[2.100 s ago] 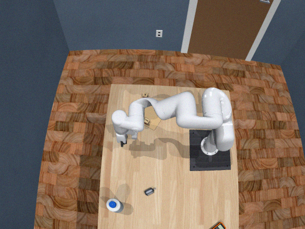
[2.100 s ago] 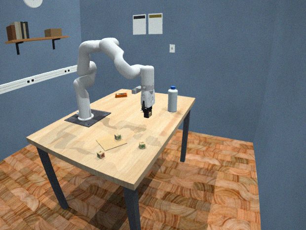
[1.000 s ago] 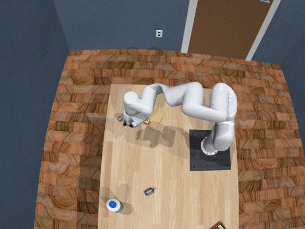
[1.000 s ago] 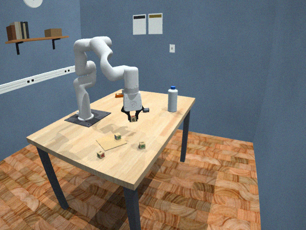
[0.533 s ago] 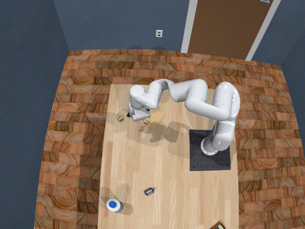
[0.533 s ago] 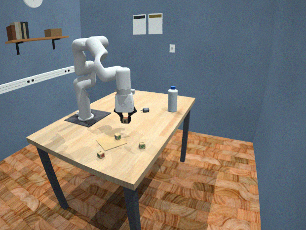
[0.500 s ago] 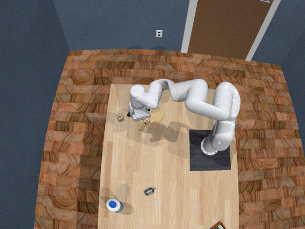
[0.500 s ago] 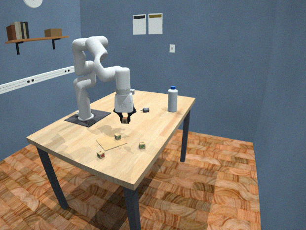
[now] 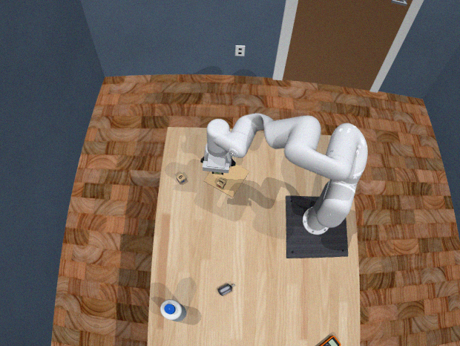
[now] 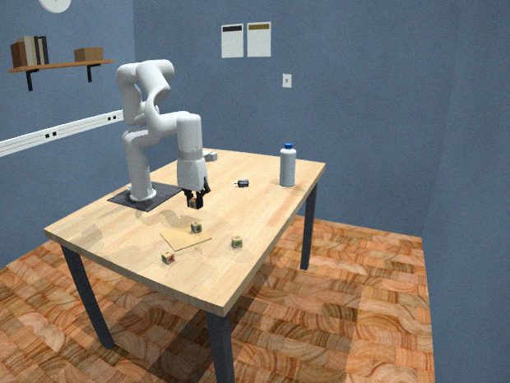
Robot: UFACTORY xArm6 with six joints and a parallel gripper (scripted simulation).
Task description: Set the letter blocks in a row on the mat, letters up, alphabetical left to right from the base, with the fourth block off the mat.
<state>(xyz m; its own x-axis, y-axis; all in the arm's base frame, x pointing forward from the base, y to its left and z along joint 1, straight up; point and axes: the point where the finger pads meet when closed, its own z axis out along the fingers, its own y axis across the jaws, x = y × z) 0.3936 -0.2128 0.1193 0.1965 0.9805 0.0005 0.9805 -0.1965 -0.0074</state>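
Note:
My gripper (image 9: pixel 215 171) (image 10: pixel 194 201) is shut on a small wooden block (image 10: pixel 192 202) and holds it in the air above the table, over the near edge of the tan mat (image 9: pixel 237 177) (image 10: pixel 180 242). In the top view the gripper body hides the held block. One block (image 9: pixel 221 182) (image 10: pixel 196 227) with a green mark sits on the mat. A second block (image 9: pixel 181 177) (image 10: pixel 236 242) with a green mark lies on the table off the mat. A third block (image 10: pixel 167 257) with a red mark lies off the mat near the table edge; the arm hides it in the top view.
A white bottle (image 9: pixel 170 308) (image 10: pixel 287 164) with a blue cap stands near a table corner. A small dark object (image 9: pixel 225 288) (image 10: pixel 243 182) lies on the table. The arm's black base plate (image 9: pixel 316 245) (image 10: pixel 160 193) is on the table. An orange device (image 9: pixel 329 341) lies at the table's end.

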